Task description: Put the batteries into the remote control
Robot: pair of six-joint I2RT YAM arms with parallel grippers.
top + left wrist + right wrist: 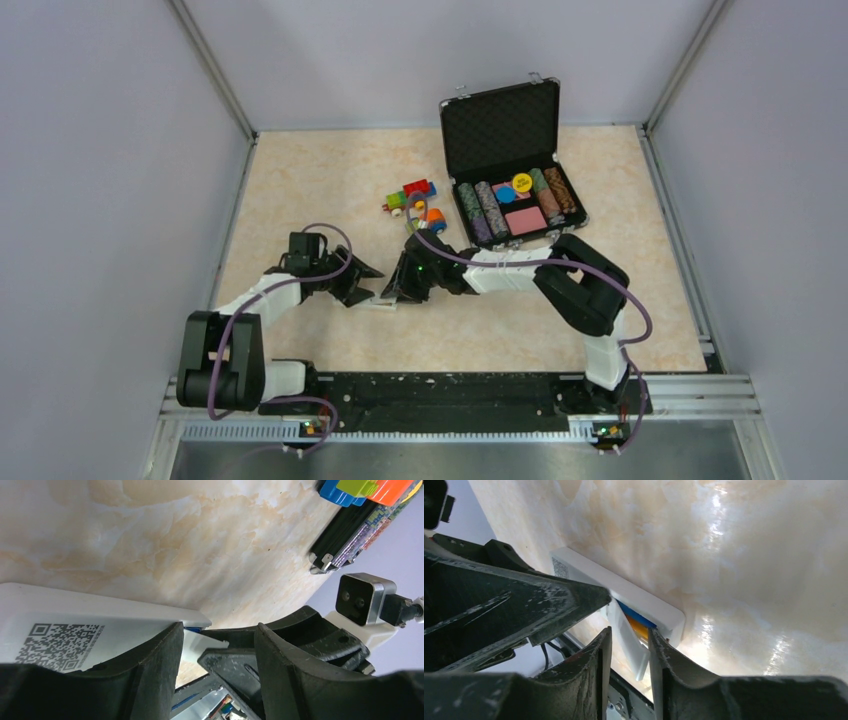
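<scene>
Marbled surface [749, 555], batteries [636, 622] seated in remote control [644, 602]; cover-fitting step, right hand [629, 632] narrowly parted around cover [626, 647], left hand [217, 627] half-open alongside, holds unclear; next, pressing cover flush.

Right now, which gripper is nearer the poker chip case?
Right. The right gripper meets the remote control on the poker chip case side; the left gripper sits beyond the remote, farther.

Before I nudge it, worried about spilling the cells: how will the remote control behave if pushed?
The remote control looks stiff and flat, so it should slide rather than roll, probably easily on the glossy table. Its batteries sit partly uncovered, so a jolt may shake them loose.
</scene>
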